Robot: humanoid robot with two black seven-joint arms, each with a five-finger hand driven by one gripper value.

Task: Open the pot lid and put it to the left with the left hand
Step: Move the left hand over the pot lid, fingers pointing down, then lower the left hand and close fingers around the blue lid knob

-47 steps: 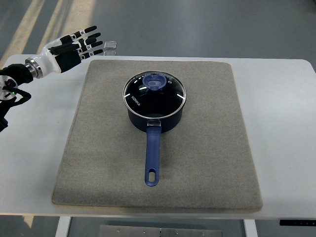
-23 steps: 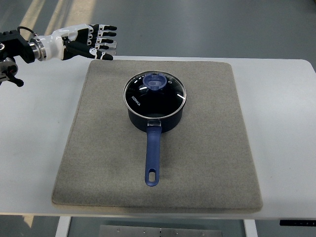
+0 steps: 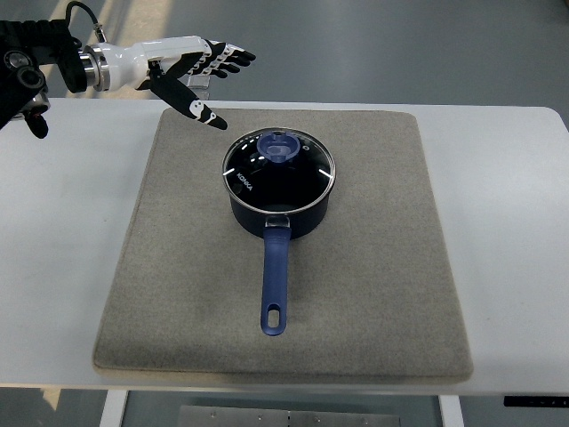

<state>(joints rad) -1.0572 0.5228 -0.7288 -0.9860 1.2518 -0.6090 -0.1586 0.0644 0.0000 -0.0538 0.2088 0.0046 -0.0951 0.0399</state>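
1. The dark blue pot sits near the middle of the grey mat; its contents cannot be made out through the lid.
2. The round glass lid, metal-rimmed with a blue knob, rests closed on the pot.
3. A long blue handle with a hanging slot points toward the near edge.
4. White lettering on the lid reads "KONKA".
5. The felt-like mat covers the white bench.
6. The left robot hand, white and black, hovers up-left of the pot, fingers spread wide, holding nothing.

A lab or test room rather than a kitchen: a plain white bench stands on a bare grey floor, and a grey mat is laid out as a work area, with no stove around.
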